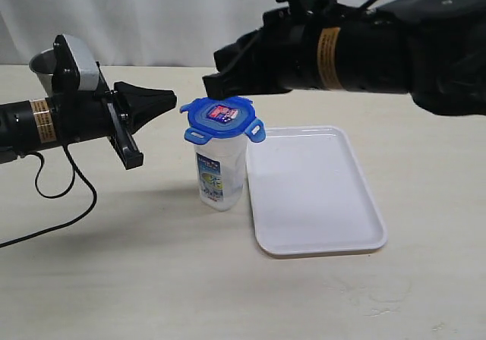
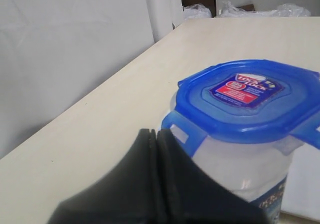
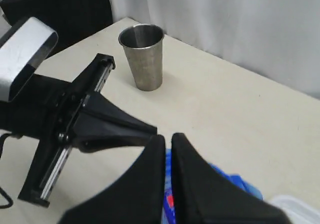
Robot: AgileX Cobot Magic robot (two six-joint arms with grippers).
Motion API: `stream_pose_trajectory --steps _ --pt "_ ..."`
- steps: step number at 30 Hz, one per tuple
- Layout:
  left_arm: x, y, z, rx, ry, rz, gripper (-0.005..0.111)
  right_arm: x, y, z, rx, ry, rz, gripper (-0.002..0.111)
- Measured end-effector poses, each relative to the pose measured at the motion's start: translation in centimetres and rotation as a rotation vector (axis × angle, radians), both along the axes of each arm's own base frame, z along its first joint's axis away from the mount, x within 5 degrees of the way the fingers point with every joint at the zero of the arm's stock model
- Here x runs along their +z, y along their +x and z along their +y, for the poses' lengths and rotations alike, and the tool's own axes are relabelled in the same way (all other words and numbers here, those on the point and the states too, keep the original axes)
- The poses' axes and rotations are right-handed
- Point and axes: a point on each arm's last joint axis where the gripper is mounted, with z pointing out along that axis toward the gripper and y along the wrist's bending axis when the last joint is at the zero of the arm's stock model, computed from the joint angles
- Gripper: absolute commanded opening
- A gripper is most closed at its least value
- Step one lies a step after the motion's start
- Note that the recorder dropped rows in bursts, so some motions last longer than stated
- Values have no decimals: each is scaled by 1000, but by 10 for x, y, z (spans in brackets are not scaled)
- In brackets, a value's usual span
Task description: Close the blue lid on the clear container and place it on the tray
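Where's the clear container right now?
Exterior view, centre: the clear container stands on the table just left of the tray, not on it, with the blue lid on top.

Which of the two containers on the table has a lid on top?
The tall clear plastic container, beside the white tray, carries a bright blue snap-flap lid; the tapered steel cup stands open-topped.

The left end effector [image 1: 171,97] is reaching level, jaws pressed together; the right end effector [image 1: 210,86], likewise closed, is hovering near its tip.
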Motion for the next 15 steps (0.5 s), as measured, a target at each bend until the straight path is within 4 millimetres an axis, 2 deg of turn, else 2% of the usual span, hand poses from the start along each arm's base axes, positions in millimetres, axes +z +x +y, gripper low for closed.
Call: stream_pose_trajectory --steps 6,15 --pt "0 0 0 5 -2 1 0 -33 -13 -17 -63 -25 115 4" --pt "0 1 0 8 -4 -1 0 -46 -12 -19 -85 -48 147 4"
